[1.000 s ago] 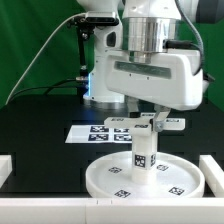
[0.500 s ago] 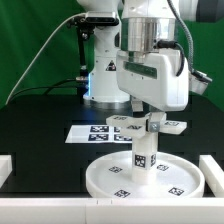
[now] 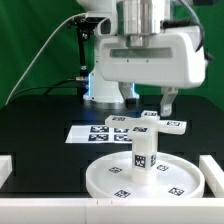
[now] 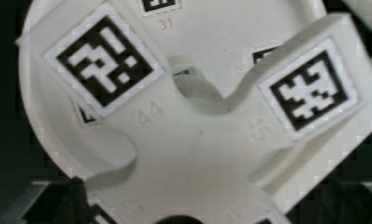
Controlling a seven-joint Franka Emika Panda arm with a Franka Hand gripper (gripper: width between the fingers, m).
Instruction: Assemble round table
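The large rimmed round disc (image 3: pixel 100 178) lies flat at the front of the black table. The short post (image 3: pixel 144 158) stands upright at its middle. The cross-shaped piece (image 3: pixel 165 125) sits level on top of the post. My gripper (image 3: pixel 152 112) hangs straight above it, a finger on either side of the hub, and is wide open. In the wrist view the cross-shaped piece (image 4: pixel 201 130) fills the picture with its tags, and my gripper (image 4: pixel 209 215) shows only as dark fingers at the corners. The post's top is hidden under the cross.
The marker board (image 3: pixel 92 131) lies flat just behind the disc. The arm's base (image 3: pixel 100 85) stands at the back. White rails edge the table at the exterior view's left (image 3: pixel 5 168) and right (image 3: pixel 215 165).
My hand has turned about its vertical axis over the post, from end-on to broadside in the exterior view. The cross-shaped piece stays on top of the post; the disc has not moved.
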